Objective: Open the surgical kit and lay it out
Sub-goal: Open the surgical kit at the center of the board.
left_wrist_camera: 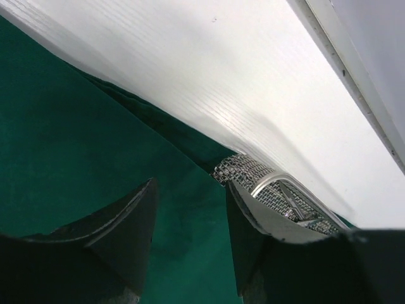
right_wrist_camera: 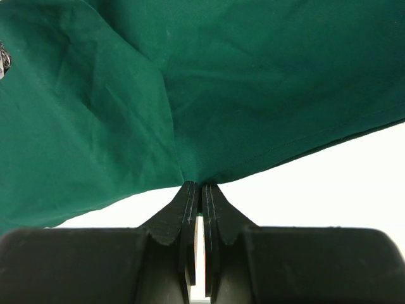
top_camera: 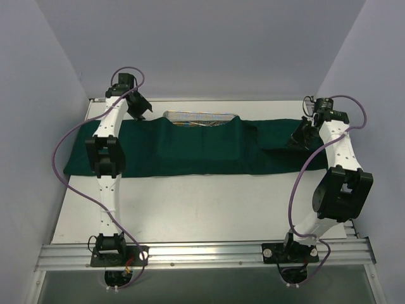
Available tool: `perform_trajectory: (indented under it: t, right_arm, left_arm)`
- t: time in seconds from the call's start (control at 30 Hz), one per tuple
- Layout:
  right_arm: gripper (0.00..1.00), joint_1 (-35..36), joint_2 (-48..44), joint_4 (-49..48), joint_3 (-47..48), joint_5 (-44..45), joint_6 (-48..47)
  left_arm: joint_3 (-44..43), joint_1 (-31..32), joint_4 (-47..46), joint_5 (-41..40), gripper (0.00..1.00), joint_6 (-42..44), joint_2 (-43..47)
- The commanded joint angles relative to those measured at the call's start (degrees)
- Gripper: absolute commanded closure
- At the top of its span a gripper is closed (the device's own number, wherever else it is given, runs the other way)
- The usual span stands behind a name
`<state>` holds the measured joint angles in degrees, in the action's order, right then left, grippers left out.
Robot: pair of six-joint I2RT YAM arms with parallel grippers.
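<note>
Surgical kit (top_camera: 209,142), partly unwrapped: the dark green drape (top_camera: 158,158) lies as a long band across the far half of the table (top_camera: 190,209), with the wire-mesh tray (top_camera: 201,118) exposed at its far edge, close to the back wall. Risk: the right gripper (right_wrist_camera: 201,188) pinches only a small fold at the drape's hem, so a brisk pull could let the cloth slip free. A pull that holds may instead drag the tray sideways, since cloth appears to run beneath it, and spill its contents. Thin steel shapes (left_wrist_camera: 290,204) show inside the mesh in the left wrist view, probably instruments, though too little is visible to be sure. The right jaws are pressed together on the cloth, raising it into a small peak. The left gripper (left_wrist_camera: 190,196) has its jaws about half apart with nothing between them, poised above the drape just beside the tray's corner.
</note>
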<state>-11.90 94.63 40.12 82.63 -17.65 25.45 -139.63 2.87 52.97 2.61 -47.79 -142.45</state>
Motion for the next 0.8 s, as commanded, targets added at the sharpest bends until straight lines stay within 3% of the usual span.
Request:
perform_trajectory:
  t: [0.0,0.3,0.77]
  right_arm:
    - [1.0,0.5,0.6,1.3,2.2,-1.4,-0.1]
    - [1.0,0.5,0.0,1.3,2.4,-1.2,-0.1]
    - [1.0,0.2,-1.1,0.5,1.2,-0.5,-0.1]
  left_arm:
    - [-0.6,-0.3,0.8,2.0,0.44,-2.0,3.1]
    - [-4.5,-0.2,6.1,4.9,0.44,-8.7,-1.4]
    - [-7.8,-0.5,6.4,8.6,0.46,-15.2,-7.0]
